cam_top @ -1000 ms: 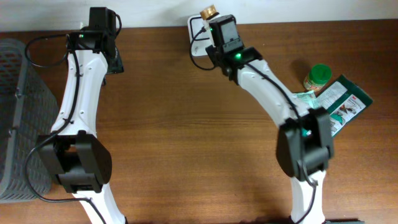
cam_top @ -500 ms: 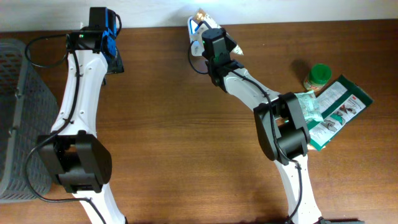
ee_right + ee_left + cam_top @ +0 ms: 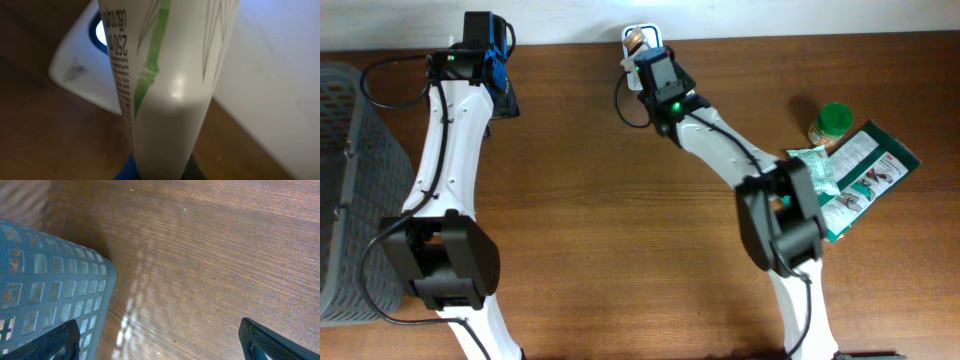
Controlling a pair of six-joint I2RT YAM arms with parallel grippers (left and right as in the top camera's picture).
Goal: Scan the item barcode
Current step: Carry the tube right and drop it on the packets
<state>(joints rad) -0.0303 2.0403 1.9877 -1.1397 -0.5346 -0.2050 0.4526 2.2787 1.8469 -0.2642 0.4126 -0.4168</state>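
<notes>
Compared with a second ago, the right gripper (image 3: 644, 56) has shifted left along the top edge of the overhead view, and its wrist has rolled, so it now sits over the white scanner (image 3: 638, 32). It is clamped on a white bottle (image 3: 170, 75) with green bamboo artwork. In the right wrist view the bottle's printed side hangs just beside the scanner's lit window (image 3: 98, 31). No barcode shows from here, so I cannot tell whether a read has registered. The pick-up and presentation look done; confirming the scan and setting the bottle down remain. The left gripper (image 3: 160, 345) hangs spread wide and empty beside the grey basket (image 3: 50, 295), in the overhead's upper left.
</notes>
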